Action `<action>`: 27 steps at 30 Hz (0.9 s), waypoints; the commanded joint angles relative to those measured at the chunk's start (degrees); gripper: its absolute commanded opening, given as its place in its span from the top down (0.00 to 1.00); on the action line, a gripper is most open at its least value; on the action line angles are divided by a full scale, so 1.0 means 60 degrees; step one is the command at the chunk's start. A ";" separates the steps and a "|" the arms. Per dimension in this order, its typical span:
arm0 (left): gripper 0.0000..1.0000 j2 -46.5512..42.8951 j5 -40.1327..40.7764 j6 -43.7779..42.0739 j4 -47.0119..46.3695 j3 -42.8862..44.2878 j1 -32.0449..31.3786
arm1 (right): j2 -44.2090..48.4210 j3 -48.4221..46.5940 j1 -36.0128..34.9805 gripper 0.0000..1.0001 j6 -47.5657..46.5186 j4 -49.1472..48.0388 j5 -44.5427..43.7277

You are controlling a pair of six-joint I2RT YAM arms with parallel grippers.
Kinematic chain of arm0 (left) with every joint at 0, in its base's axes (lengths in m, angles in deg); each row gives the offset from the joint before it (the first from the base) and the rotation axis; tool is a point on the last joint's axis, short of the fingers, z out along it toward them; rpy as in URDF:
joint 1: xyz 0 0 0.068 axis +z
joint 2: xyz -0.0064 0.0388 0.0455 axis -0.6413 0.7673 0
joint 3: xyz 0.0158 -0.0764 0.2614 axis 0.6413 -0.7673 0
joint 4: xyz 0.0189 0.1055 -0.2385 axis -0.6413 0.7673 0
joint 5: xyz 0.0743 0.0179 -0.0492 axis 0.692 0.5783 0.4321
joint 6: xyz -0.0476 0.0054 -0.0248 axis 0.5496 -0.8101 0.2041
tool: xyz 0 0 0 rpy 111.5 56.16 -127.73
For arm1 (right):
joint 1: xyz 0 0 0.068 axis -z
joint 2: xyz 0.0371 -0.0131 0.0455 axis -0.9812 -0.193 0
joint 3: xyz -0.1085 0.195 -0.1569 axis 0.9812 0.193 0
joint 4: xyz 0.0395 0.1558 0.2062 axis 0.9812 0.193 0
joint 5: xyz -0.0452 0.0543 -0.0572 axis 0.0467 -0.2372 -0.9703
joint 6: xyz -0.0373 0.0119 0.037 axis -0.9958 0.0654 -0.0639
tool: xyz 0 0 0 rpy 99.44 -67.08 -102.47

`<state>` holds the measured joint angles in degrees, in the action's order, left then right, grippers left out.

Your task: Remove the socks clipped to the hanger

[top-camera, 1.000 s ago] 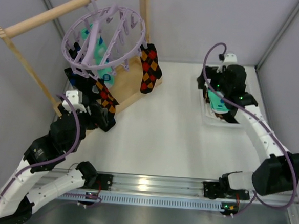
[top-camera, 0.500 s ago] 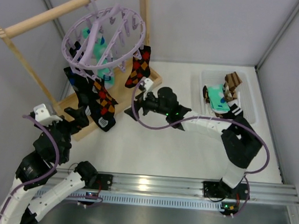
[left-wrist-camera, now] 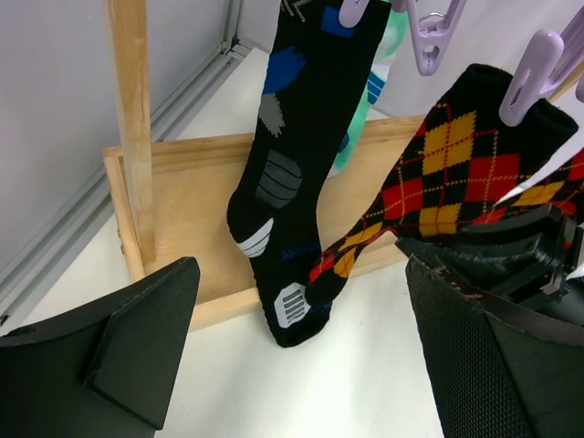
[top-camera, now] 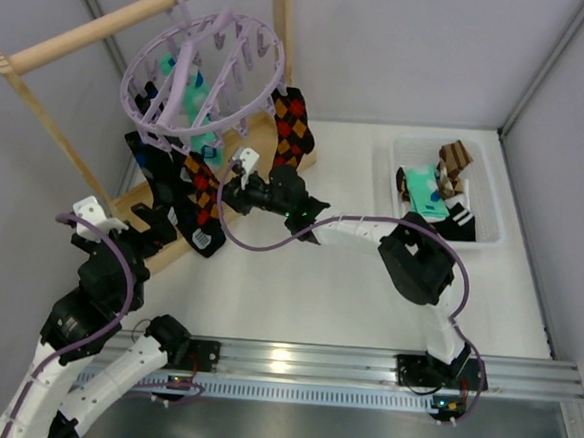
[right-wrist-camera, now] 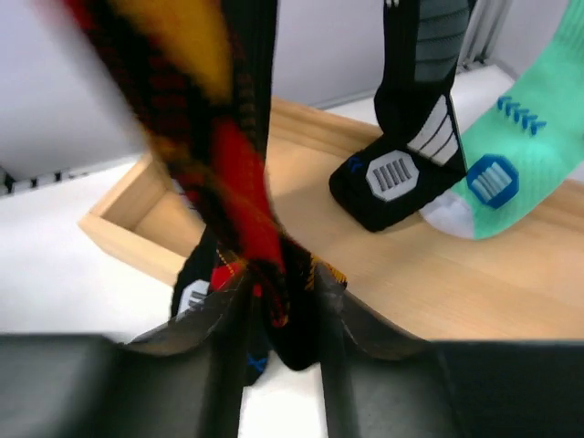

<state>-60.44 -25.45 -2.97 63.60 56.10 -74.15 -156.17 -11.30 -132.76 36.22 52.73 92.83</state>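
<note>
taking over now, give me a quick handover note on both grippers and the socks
Right gripper: shut on the lower end of an argyle sock that is still clipped to the hanger.
Left gripper: open and empty, in front of the black sock.
Done: a few socks lie in the tray at the right.
Left: the held argyle sock, a second argyle sock, the black sock and a green sock hang from the clips.

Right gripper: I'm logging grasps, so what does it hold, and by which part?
The right gripper pinches an argyle sock near its lower, toe end.
</note>
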 commanded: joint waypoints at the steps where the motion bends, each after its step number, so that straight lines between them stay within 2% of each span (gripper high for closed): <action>1: 0.02 0.0247 -0.0212 -0.0009 -0.0484 0.0092 0.0056 | 0.0232 0.0060 -0.0247 0.87 -0.0071 -0.1485 0.0242; 2: 0.02 0.0306 -0.0242 -0.0009 -0.0455 0.0281 0.0056 | 0.0349 0.0308 -0.0247 0.93 -0.0071 -0.1500 0.0198; 7: 0.02 0.1023 -0.1176 -0.0361 -0.0411 0.1672 0.0041 | 0.1915 0.1524 -0.0437 1.00 -0.0100 -0.1705 -0.0898; 12: 0.02 0.2644 -0.2350 -0.0390 0.0043 0.3781 0.0056 | 0.3554 0.2828 -0.0920 1.00 -0.0116 -0.1222 -0.2409; 13: 0.02 0.2940 -0.2453 -0.0376 0.0218 0.4596 0.0041 | 0.3718 0.2989 -0.0993 1.00 -0.0086 -0.1091 -0.2541; 17: 0.02 0.4580 -0.2776 -0.0390 0.0877 0.6256 0.0056 | 0.4363 0.3415 -0.1855 1.00 -0.0335 -0.0360 -0.4473; 22: 0.02 0.5812 -0.3041 -0.0229 0.1317 0.7182 0.0056 | 0.5052 0.3810 -0.2458 1.00 -0.0072 0.0067 -0.5820; 27: 0.02 0.6093 -0.2820 -0.0054 0.1698 0.7256 0.0056 | 0.5389 0.4104 -0.2869 1.00 0.0324 0.0403 -0.6715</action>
<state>-23.28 -42.26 -4.23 70.64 98.02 -74.08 -126.71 12.79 -148.54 36.71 53.24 59.28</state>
